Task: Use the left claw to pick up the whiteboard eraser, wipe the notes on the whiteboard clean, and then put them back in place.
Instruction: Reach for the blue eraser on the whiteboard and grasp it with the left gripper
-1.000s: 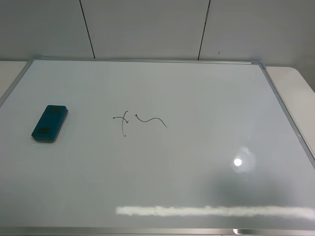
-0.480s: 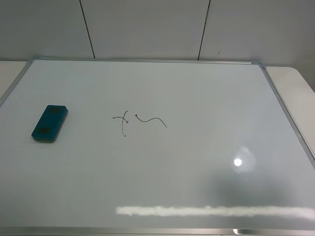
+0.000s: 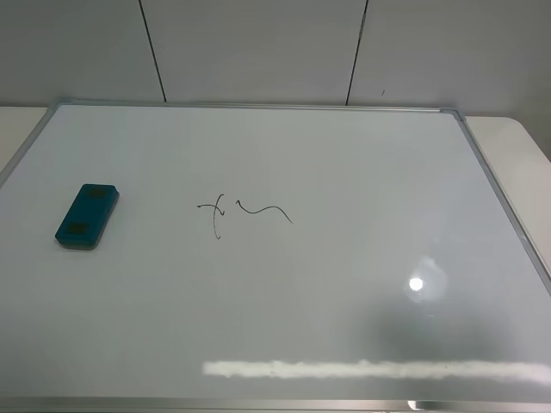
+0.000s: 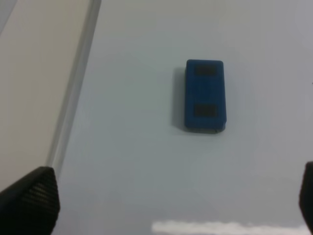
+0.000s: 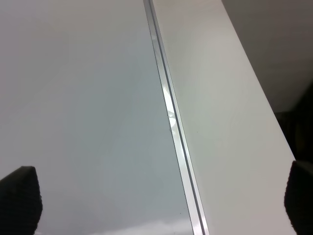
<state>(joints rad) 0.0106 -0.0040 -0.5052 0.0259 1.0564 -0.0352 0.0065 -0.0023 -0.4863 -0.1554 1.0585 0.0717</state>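
The teal-blue whiteboard eraser [image 3: 87, 216] lies flat at the left of the whiteboard [image 3: 344, 172]. The notes [image 3: 244, 211], a small cross and a wavy line in black marker, sit near the board's middle. Neither arm shows in the exterior high view. In the left wrist view the eraser [image 4: 205, 95] lies on the board well ahead of my left gripper [image 4: 171, 200], which is open and empty with its fingertips [image 4: 32, 200] wide apart at the frame's corners. My right gripper [image 5: 161, 205] is open and empty over the board's right frame.
The board's silver frame [image 5: 171, 117] runs under the right gripper, with the beige table [image 5: 220, 98] beside it. The left frame edge [image 4: 73, 93] and table [image 4: 34, 73] show near the eraser. A white panelled wall [image 3: 258, 43] stands behind.
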